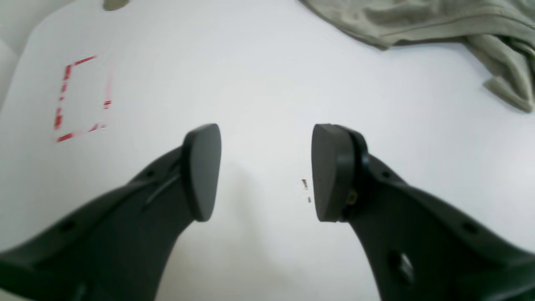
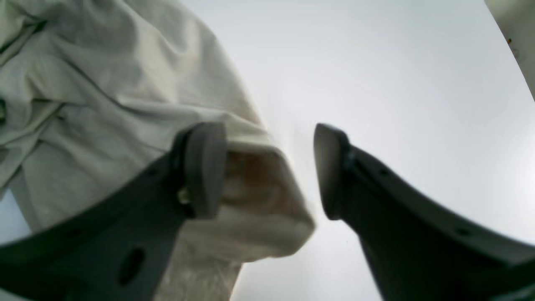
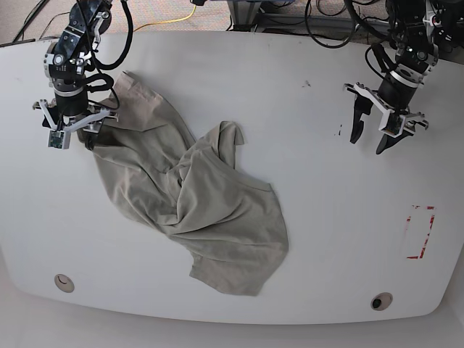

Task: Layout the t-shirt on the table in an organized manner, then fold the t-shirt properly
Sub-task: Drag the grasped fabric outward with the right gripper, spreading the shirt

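T-shirt (image 3: pixel 196 206) lies crumpled on the left-centre of the desk (image 3: pixel 319 239) in the base view, bunched diagonally from upper left down to a hem near the front edge, heavy folds across the middle, one sleeve poking up around centre.

Right end effector (image 3: pixel 72 125) sits at the shirt's upper-left end, arm reaching down from the far-left corner. The right wrist view shows what the base view doesn't: fingers apart, one pad (image 2: pixel 205 169) against a rolled fabric edge, the other finger clear over bare desk, cloth lump in the gap but not pinched. The shirt (image 2: pixel 104 104) fills the left of that view.

Left end effector (image 3: pixel 377 132) hangs over bare desk on the base view's right, well apart from the shirt, fingers spread and pointing down. The left wrist view confirms an empty gap (image 1: pixel 266 171), with small dark specks (image 1: pixel 305 186) near one pad, the red outline mark (image 1: pixel 81 98) off to the left, and a shirt edge (image 1: pixel 439 21) at the top right.

Red mark (image 3: pixel 419 232) sits near the desk's right edge; two round holes (image 3: pixel 381 300) near the front corners. Bare desk on the right half and along the far edge.
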Tool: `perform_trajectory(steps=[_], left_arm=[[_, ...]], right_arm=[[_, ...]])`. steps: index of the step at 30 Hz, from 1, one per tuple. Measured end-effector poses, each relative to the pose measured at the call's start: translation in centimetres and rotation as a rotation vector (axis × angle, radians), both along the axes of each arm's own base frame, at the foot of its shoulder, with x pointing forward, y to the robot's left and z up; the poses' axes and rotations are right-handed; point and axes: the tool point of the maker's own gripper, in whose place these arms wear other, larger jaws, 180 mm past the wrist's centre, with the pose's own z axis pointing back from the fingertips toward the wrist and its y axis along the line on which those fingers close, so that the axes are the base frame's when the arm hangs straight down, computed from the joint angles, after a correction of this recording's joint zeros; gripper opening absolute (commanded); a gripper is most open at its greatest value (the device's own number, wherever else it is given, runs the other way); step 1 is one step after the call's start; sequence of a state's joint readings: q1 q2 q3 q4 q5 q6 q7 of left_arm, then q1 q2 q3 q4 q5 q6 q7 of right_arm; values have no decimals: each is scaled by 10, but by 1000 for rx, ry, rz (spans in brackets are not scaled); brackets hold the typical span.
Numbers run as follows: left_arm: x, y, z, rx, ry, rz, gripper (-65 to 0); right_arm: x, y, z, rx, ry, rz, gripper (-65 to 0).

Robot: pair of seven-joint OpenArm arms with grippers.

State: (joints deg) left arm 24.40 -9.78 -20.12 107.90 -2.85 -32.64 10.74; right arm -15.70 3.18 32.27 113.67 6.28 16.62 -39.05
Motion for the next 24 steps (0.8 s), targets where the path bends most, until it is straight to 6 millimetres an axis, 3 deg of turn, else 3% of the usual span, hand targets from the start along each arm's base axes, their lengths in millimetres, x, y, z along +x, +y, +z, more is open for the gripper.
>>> perform_trajectory(steps=[2,9,18,24], left_arm=[[0,-1,0,2,0,-6,-319],[1,0,1,3,-2,-1,-319],[5,3,-3,24,30,8,-319],[18,3,8,24,-10,10,-319]], right_arm=[[-3,1,-3,1,11,5,-160],[-1,8,6,-15,-10,36,-154],[15,74,1,0,1,325,-154],[22,82,-3,8,6,348,-154]])
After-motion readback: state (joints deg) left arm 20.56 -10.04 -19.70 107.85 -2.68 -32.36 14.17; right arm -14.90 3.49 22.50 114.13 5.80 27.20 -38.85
